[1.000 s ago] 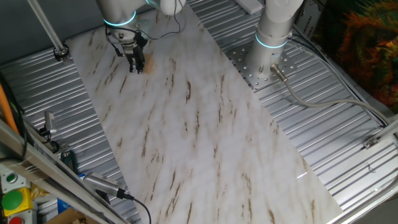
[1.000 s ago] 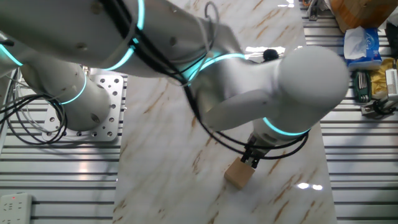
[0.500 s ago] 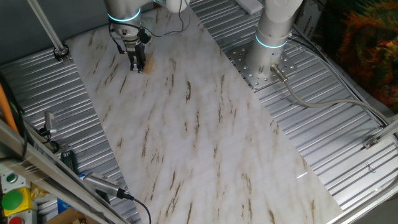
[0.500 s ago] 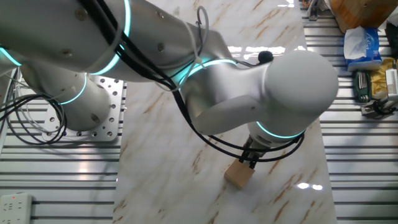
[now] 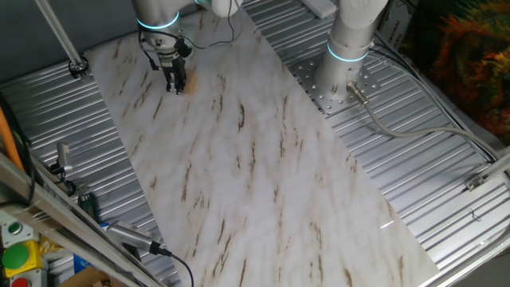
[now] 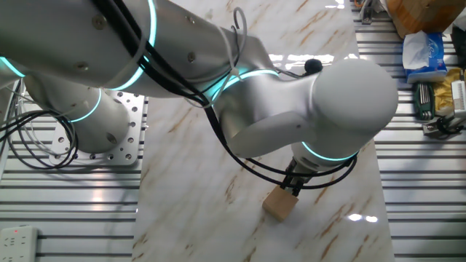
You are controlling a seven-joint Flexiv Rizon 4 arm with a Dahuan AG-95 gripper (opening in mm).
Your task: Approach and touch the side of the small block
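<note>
The small block (image 6: pixel 279 204) is a plain light tan cube on the white marble board (image 5: pixel 263 167). In one fixed view it shows as a small tan patch (image 5: pixel 182 82) at the far left of the board, right beside the gripper tip. My gripper (image 5: pixel 173 85) points down, its dark fingers close together, and its tip meets the block's side. In the other fixed view the gripper tip (image 6: pixel 293 190) comes down on the block's upper far edge, with the large wrist hiding most of the fingers.
The arm's base (image 5: pixel 348 48) stands on a perforated plate at the back right. Ribbed metal decking (image 5: pixel 430 159) flanks the board. Tools and a cable (image 5: pixel 127 239) lie at the front left. A tissue box (image 6: pixel 424 51) and tools lie at the far right.
The gripper has stayed at the block over the last second. The block has not moved.
</note>
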